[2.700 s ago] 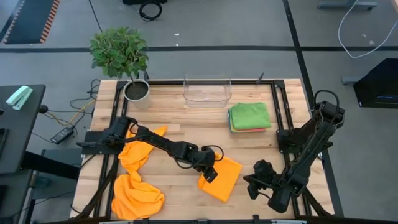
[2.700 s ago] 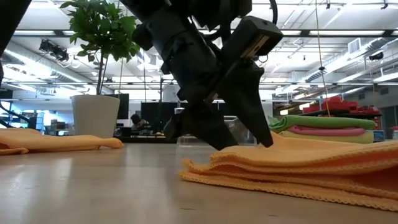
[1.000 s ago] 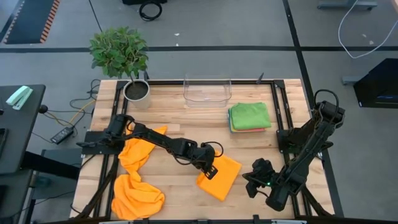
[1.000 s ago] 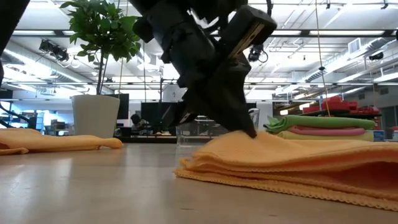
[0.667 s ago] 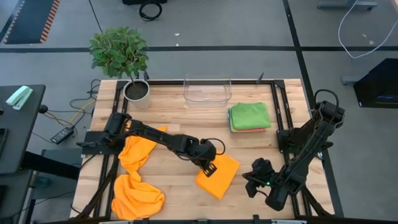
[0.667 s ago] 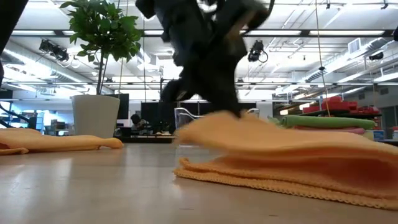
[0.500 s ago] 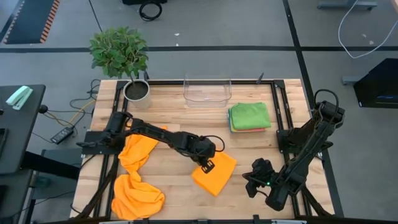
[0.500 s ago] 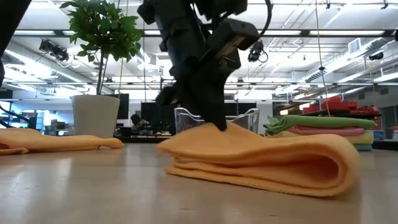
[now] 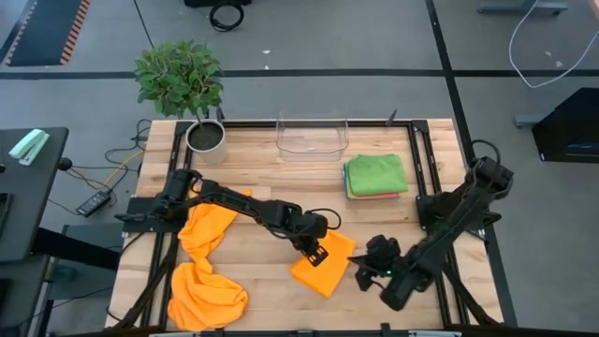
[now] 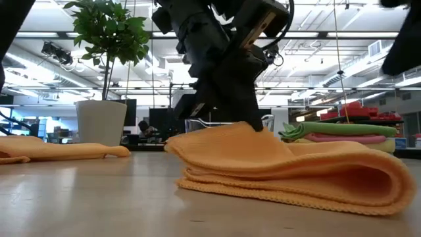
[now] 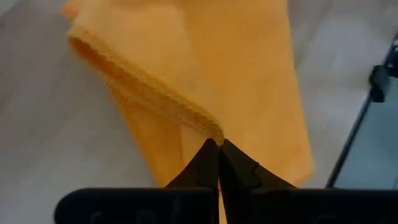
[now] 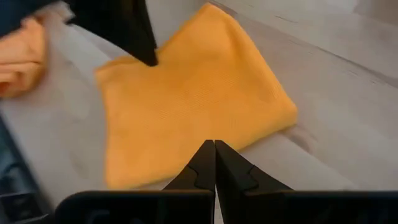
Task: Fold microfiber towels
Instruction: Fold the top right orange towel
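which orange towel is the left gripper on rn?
The folded orange towel at table centre-front, pinched by the left gripper. The other orange towels lie crumpled, unfolded, at the table's left side.

On the table (image 9: 253, 178), the left gripper (image 9: 316, 255) rests on a folded orange towel (image 9: 323, 263), with the right gripper (image 9: 363, 271) just beside at three o'clock.

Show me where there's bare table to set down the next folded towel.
Bare wood lies between the plant pot and the clear bin, and between that bin and the folded orange towel. It is crowded where the loose orange towels lie, and around the left gripper and right gripper.
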`<state>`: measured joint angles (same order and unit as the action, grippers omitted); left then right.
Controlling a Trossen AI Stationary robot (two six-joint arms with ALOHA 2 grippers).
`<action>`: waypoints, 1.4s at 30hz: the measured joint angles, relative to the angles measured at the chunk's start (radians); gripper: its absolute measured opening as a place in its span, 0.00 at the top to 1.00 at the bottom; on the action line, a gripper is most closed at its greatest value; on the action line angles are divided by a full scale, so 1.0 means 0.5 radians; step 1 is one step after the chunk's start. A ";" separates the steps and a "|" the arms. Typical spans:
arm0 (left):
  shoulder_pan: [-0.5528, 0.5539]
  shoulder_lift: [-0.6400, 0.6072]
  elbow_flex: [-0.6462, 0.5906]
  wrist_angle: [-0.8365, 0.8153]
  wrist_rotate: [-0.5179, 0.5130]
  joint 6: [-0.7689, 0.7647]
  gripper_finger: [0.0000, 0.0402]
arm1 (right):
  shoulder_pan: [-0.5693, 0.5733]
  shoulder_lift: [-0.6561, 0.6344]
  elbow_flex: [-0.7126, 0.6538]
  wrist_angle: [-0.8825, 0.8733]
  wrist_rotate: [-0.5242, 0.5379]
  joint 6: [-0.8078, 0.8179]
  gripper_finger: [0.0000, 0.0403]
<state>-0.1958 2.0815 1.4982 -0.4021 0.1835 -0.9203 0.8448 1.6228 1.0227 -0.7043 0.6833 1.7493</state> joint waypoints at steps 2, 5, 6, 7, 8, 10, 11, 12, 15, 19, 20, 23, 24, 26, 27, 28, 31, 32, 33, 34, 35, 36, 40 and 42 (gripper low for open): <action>-0.001 0.005 0.000 -0.067 -0.052 0.006 0.98 | -0.082 0.068 0.001 0.063 -0.044 -0.092 0.98; 0.016 0.033 -0.001 -0.213 -0.070 0.004 0.96 | -0.224 0.169 0.000 0.109 -0.189 -0.248 0.98; 0.019 0.033 -0.002 -0.264 -0.073 0.006 0.95 | -0.272 0.202 0.000 0.141 -0.249 -0.307 0.98; 0.019 0.033 -0.001 -0.266 -0.073 0.019 0.95 | -0.313 0.230 0.000 0.163 -0.298 -0.368 0.98; 0.020 0.031 0.000 -0.267 -0.077 0.026 0.95 | -0.356 0.253 0.000 0.178 -0.342 -0.430 0.98; 0.019 0.031 0.000 -0.288 -0.081 0.031 0.97 | -0.430 0.289 0.000 0.241 -0.418 -0.529 0.98; 0.019 0.031 0.000 -0.287 -0.081 0.029 0.97 | -0.453 0.298 0.000 0.247 -0.422 -0.555 0.98; 0.018 0.030 0.000 -0.285 -0.081 0.029 0.98 | -0.476 0.302 0.000 0.259 -0.422 -0.581 0.98; 0.010 0.030 0.000 -0.286 -0.081 0.021 0.97 | -0.530 0.304 -0.008 0.256 -0.490 -0.619 0.98; 0.002 0.030 0.000 -0.275 -0.081 0.023 0.91 | -0.554 0.304 -0.137 0.290 -0.633 -0.599 0.98; 0.002 0.030 0.000 -0.273 -0.081 0.019 0.89 | -0.546 0.302 -0.182 0.336 -0.642 -0.571 0.98; 0.002 0.029 0.000 -0.286 -0.081 0.021 0.81 | -0.512 0.266 -0.277 0.453 -0.623 -0.518 0.98; 0.002 0.019 0.000 -0.308 -0.081 0.027 0.78 | -0.499 0.252 -0.285 0.458 -0.616 -0.513 0.98; 0.005 -0.009 -0.001 -0.335 -0.081 0.029 0.72 | -0.466 0.192 -0.291 0.387 -0.631 -0.531 0.98; 0.008 -0.029 -0.001 -0.341 -0.080 0.033 0.69 | -0.459 0.162 -0.272 0.348 -0.637 -0.544 0.98; 0.013 -0.050 -0.001 -0.353 -0.080 0.038 0.66 | -0.452 0.122 -0.243 0.319 -0.636 -0.557 0.98; 0.013 -0.111 -0.001 -0.342 -0.099 0.046 0.59 | -0.435 -0.003 -0.196 0.203 -0.582 -0.560 0.98; -0.005 -0.122 -0.001 -0.305 -0.115 0.044 0.57 | -0.431 -0.031 -0.198 0.191 -0.560 -0.559 0.98; -0.032 -0.128 -0.001 -0.227 -0.134 0.036 0.55 | -0.423 -0.058 -0.202 0.183 -0.536 -0.558 0.98; -0.074 -0.128 -0.001 -0.113 -0.152 0.045 0.54 | -0.415 -0.086 -0.206 0.174 -0.513 -0.558 0.98; -0.132 -0.127 -0.001 0.002 -0.172 0.073 0.53 | -0.414 -0.104 -0.210 0.182 -0.491 -0.560 0.98; -0.197 -0.111 0.000 0.109 -0.211 0.083 0.53 | -0.413 -0.109 -0.226 0.202 -0.482 -0.560 0.98; -0.402 0.041 -0.004 0.269 -0.445 0.038 0.57 | -0.430 -0.081 -0.355 0.348 -0.494 -0.552 0.98; -0.427 0.124 -0.005 0.372 -0.545 -0.009 0.61 | -0.428 -0.078 -0.429 0.467 -0.495 -0.550 0.98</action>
<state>-0.4094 2.1438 1.4956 -0.2161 -0.0888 -0.9250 0.6308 1.5838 0.8079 -0.4708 0.4358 1.4742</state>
